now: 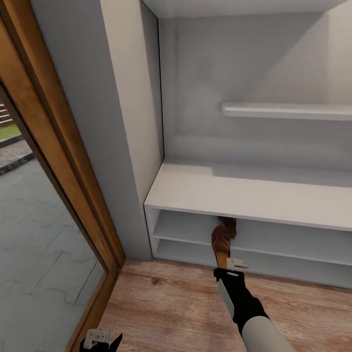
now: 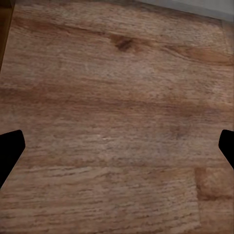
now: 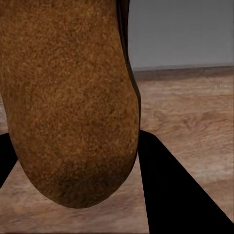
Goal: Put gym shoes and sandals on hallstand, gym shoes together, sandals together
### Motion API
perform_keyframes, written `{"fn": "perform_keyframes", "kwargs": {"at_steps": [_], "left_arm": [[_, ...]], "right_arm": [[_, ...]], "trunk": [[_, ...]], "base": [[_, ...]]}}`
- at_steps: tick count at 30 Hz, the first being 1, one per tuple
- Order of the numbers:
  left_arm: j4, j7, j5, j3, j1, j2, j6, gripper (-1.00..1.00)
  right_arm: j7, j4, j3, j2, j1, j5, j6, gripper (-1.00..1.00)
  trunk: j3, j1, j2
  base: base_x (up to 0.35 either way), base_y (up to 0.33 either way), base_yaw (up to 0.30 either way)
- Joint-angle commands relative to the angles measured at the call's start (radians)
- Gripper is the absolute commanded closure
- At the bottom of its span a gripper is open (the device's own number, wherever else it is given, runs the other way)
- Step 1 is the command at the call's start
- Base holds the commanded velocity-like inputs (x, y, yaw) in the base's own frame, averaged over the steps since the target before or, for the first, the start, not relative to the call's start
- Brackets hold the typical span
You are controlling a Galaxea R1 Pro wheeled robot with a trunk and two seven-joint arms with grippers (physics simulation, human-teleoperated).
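My right gripper is shut on one dark brown sandal, held in front of the hallstand. The sandal's far end reaches into the upper open shelf level under the bench top. In the right wrist view the sandal's brown sole sits between the black fingers, above the corridor floor. My left gripper hangs low at the near left, open, with bare floor planks between its fingertips. The gym shoes are out of view.
A grey wall pillar borders the hallstand's left end. Left of it runs a wooden door frame with glass onto grey paving. A floating shelf hangs on the back panel. Wood floor lies before the rack.
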Motion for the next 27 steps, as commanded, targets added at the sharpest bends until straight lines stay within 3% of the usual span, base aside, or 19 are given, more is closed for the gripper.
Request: {"fn": "perform_keyframes", "kwargs": {"at_steps": [1,8,9,14,24,27], "left_arm": [[0.001,-0.008,0.001,0.004,-0.001,0.000,-0.001,-1.00],[0.001,-0.008,0.001,0.004,-0.001,-0.001,-0.001,-1.00],[0.001,-0.008,0.001,0.004,-0.001,-0.002,-0.001,-1.00],[0.001,-0.008,0.001,0.004,-0.001,-0.002,-0.001,-1.00],[0.001,-0.008,0.001,0.004,-0.001,-0.002,-0.001,-1.00],[0.001,-0.008,0.001,0.004,-0.001,-0.002,-0.001,-1.00]], "right_arm": [[0.000,-0.002,-0.003,0.001,0.000,-0.026,0.007,1.00],[0.001,-0.002,-0.002,0.001,0.000,-0.068,0.006,1.00],[0.001,-0.002,-0.001,0.001,0.000,-0.093,0.007,1.00],[0.001,-0.002,-0.001,0.001,0.000,-0.139,0.007,1.00],[0.002,-0.002,0.002,0.001,0.000,-0.147,0.007,1.00],[0.035,-0.001,0.067,0.001,0.000,-0.147,0.007,1.00]], "trunk": [[-0.001,0.000,0.000],[-0.001,0.000,0.000],[-0.001,0.000,0.000],[-0.001,0.000,0.000],[-0.001,0.000,0.000],[-0.001,0.000,0.000]], "base": [[0.003,0.000,0.000],[0.000,0.000,0.000],[0.000,0.000,0.000],[0.000,0.000,0.000],[0.000,0.000,0.000],[0.000,0.000,0.000]]}}
